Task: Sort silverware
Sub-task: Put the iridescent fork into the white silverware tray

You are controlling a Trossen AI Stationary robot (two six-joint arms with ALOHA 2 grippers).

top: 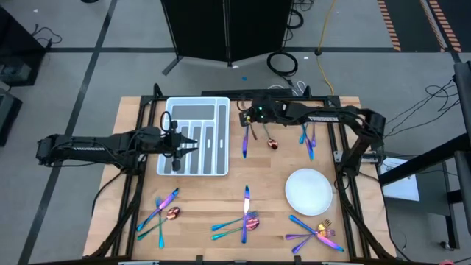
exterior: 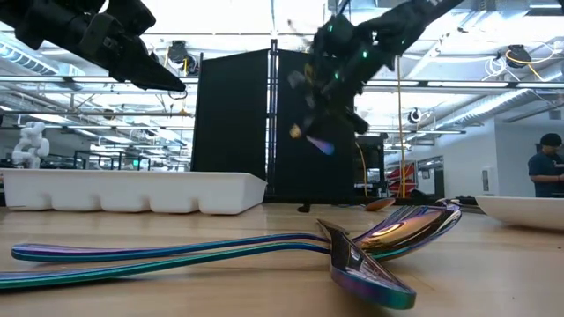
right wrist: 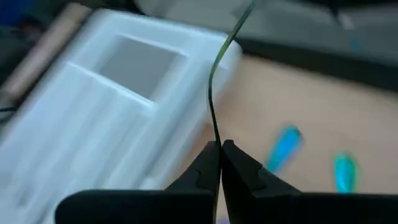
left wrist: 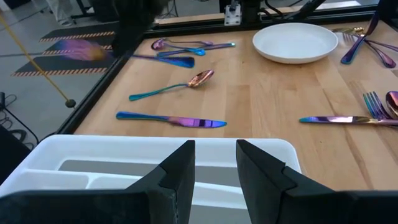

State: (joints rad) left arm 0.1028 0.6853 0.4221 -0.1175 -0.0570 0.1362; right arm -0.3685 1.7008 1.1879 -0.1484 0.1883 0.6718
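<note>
Iridescent utensil point(right wrist: 214, 93) pinched in right claw point(right wrist: 219, 163) near tray's edge point(right wrist: 205, 43); left claw point(left wrist: 214, 168) agape.

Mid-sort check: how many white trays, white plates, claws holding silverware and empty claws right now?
white tray: 1
white plate: 1
claw holding silverware: 1, the right claw, shut on a silverware piece
empty claw: 1, the left claw, open above the tray
Total: 4

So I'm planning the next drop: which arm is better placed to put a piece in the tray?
Right. The right gripper is shut on a utensil beside the tray; the left gripper hovers over it, open, empty.
</note>
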